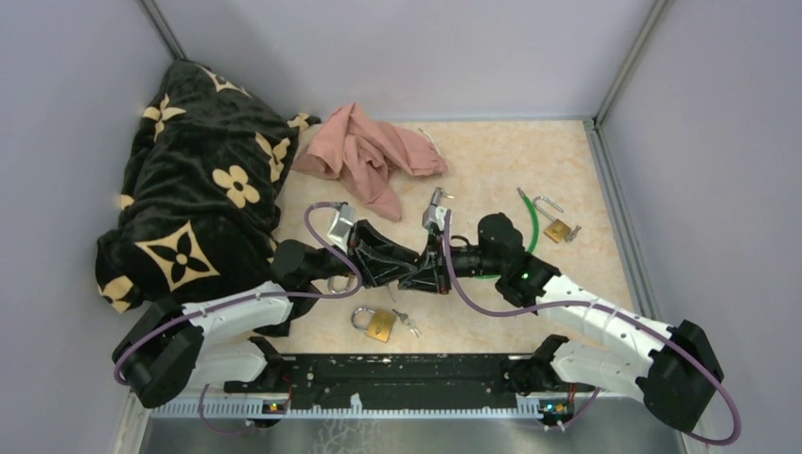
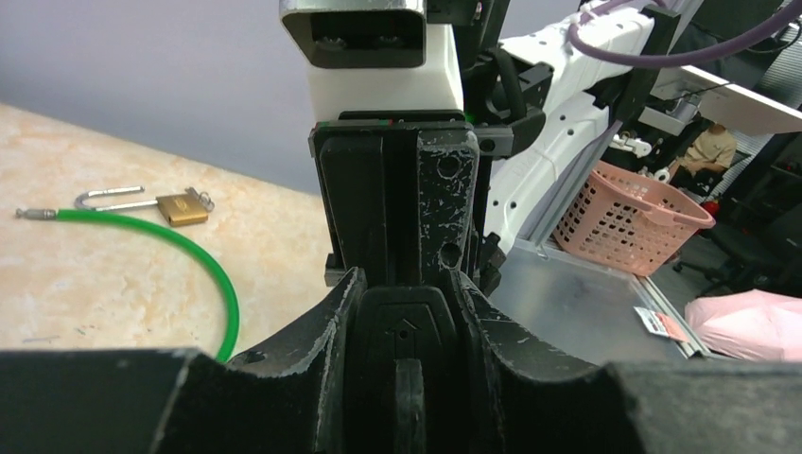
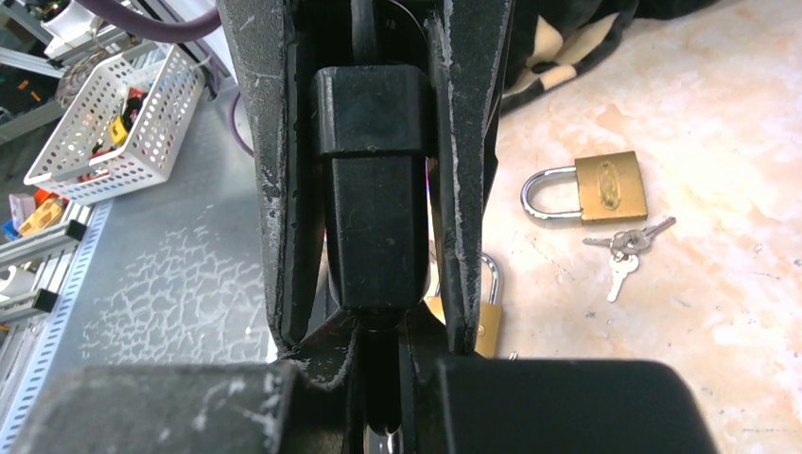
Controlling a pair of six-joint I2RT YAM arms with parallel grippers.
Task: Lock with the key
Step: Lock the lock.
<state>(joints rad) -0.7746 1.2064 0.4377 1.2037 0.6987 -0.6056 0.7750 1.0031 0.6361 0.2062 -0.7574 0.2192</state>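
Note:
My two grippers meet tip to tip at the table's middle. My left gripper [image 1: 421,274] [image 2: 405,293] is shut on a black lock body [image 2: 402,326] [image 3: 378,189], and a green cable [image 1: 531,222] [image 2: 189,251] leads toward it. My right gripper [image 1: 446,265] [image 3: 378,378] faces it and is shut on a thin key [image 3: 378,441], of which only a shiny bit shows at the body's rounded end. The keyhole is hidden. The left gripper's fingers [image 3: 279,189] flank the black body in the right wrist view.
A brass padlock [image 1: 378,324] [image 3: 610,186] with a key bunch [image 1: 407,324] [image 3: 626,244] lies near the front. Another brass padlock [image 3: 487,326] is half hidden behind the fingers. A third padlock [image 1: 556,229] [image 2: 182,208] lies by the cable. Pink cloth [image 1: 364,151] and a black blanket [image 1: 199,199] sit at back left.

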